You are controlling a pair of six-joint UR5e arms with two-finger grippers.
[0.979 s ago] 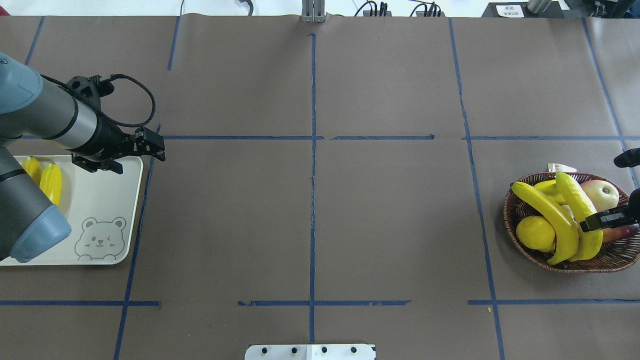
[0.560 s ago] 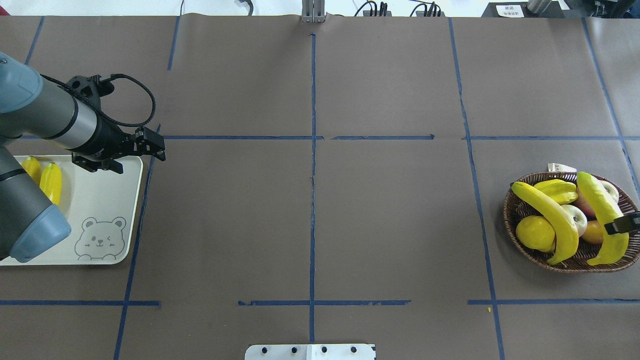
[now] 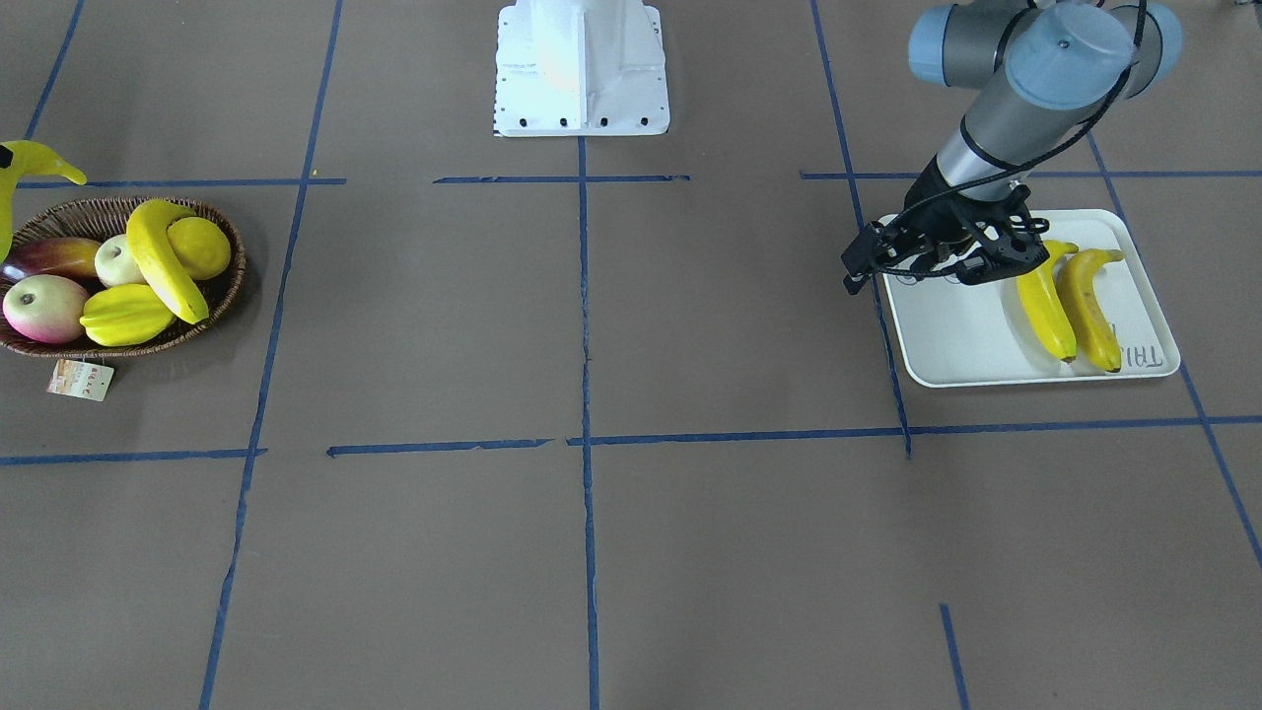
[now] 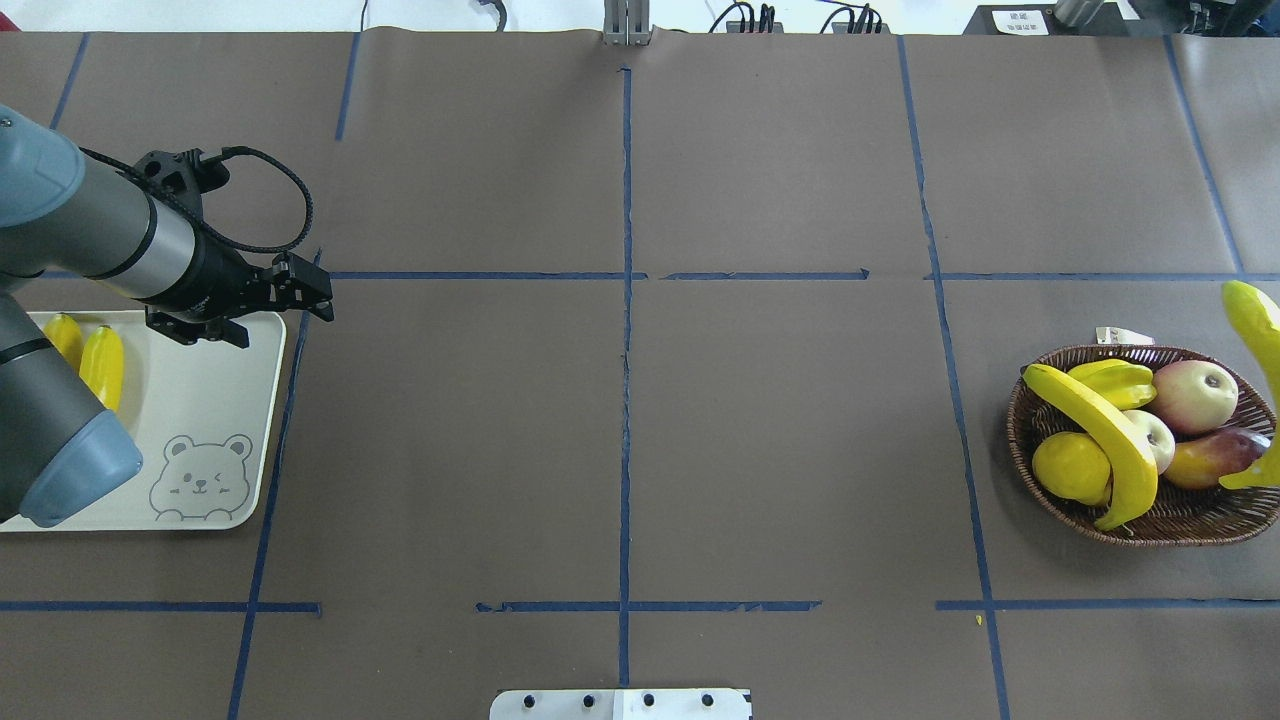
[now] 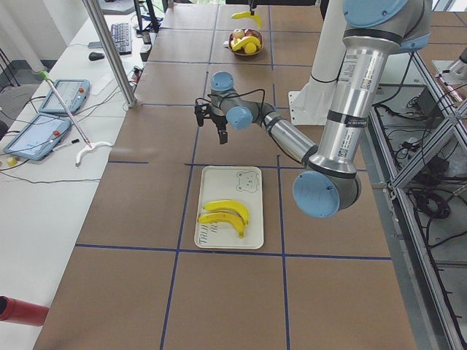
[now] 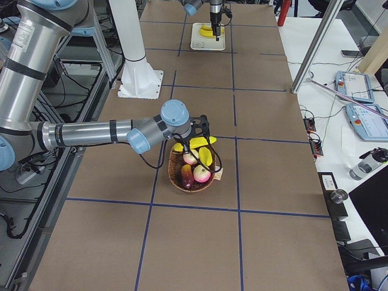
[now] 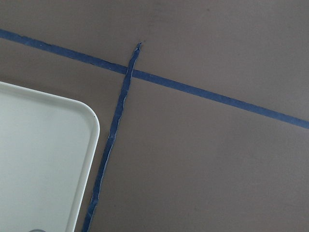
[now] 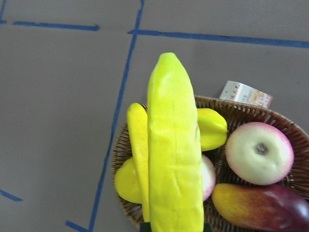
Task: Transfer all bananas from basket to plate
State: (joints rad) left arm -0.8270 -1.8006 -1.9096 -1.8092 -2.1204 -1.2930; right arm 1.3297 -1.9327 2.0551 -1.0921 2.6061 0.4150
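Observation:
My right gripper [image 6: 205, 133] is shut on a greenish-yellow banana [image 8: 175, 154] and holds it in the air above the brown wicker basket [image 4: 1030, 470]. The held banana shows at the right edge of the overhead view [image 4: 1258, 315]; the gripper itself is out of that view. One banana [image 4: 1100, 425] lies in the basket. Two bananas [image 3: 1043, 306] [image 3: 1089, 306] lie on the white bear plate [image 4: 200, 400]. My left gripper [image 4: 315, 295] is open and empty, just past the plate's far right corner.
The basket also holds a starfruit [image 4: 1115, 380], a lemon [image 4: 1070, 465], two apples [image 4: 1195, 395] and a mango [image 4: 1210, 455]. A paper tag [image 4: 1122, 336] hangs at its far rim. Blue tape lines cross the brown table.
My right gripper has lifted the held banana up out of the basket and to the right, leaving the overhead view. The apple and mango under it now show. The left arm has not moved.

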